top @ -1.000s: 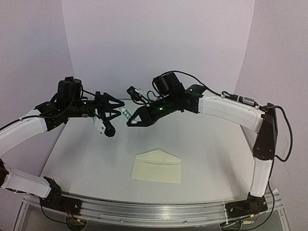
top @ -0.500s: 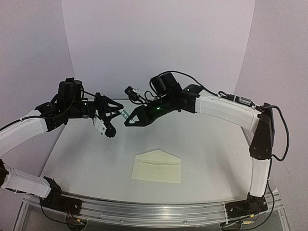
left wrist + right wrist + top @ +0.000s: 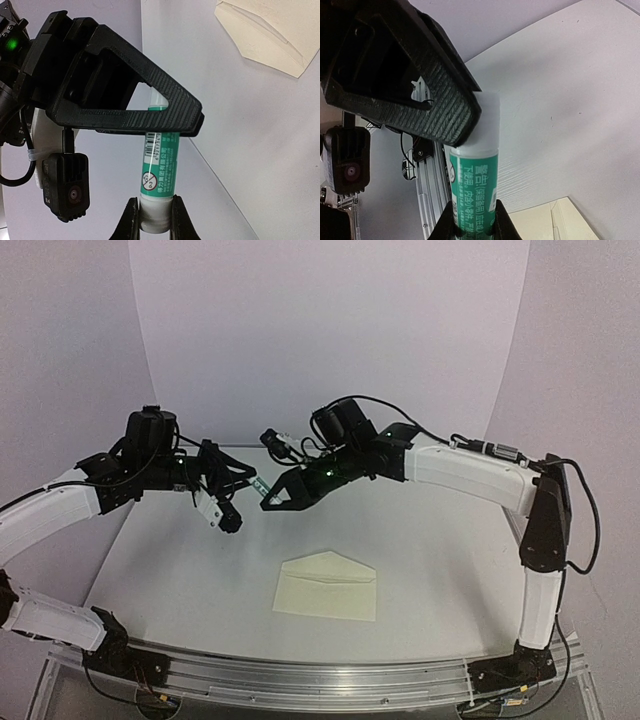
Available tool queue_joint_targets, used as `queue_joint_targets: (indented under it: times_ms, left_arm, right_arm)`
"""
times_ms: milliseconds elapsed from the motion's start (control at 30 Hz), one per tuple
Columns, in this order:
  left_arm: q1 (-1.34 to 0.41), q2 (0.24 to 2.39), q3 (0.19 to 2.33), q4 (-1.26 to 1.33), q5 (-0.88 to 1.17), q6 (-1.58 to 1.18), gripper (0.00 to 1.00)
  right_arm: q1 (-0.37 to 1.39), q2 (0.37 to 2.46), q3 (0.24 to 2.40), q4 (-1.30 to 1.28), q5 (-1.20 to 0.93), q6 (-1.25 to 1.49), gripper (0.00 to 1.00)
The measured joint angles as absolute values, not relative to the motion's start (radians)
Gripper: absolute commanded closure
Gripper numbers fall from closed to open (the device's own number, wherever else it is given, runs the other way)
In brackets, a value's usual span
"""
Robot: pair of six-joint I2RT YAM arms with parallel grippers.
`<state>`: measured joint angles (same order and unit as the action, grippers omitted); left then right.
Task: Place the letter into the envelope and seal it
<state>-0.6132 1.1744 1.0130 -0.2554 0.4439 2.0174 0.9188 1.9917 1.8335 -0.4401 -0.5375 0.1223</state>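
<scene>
Arms meet midair above the worktop [image 3: 440, 570]. The left tool [image 3: 154, 206] pinches the white cap of the glue stick [image 3: 159, 165], and the right tool [image 3: 474, 206] pinches its green, Chinese-lettered, barcoded body.

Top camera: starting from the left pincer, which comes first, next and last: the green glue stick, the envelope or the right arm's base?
1. The green glue stick: held in the left pincer, up in the middle.
2. The envelope: flat on the table, toward the front.
3. The right arm's base: front right corner.
</scene>
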Motion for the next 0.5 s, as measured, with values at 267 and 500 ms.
queue_joint_targets:
  times_ms: [267, 500]
  left_arm:
    - [-0.603, 1.201, 1.014, -0.261, 0.366, 2.013, 1.0]
    - [-0.586, 1.241, 1.054, -0.293, 0.309, 1.995, 1.0]
  right_arm:
    - [0.911, 1.965, 1.699, -0.439, -0.518, 0.112, 1.0]
    - [0.907, 1.945, 1.651, -0.452, -0.498, 0.111, 1.0]
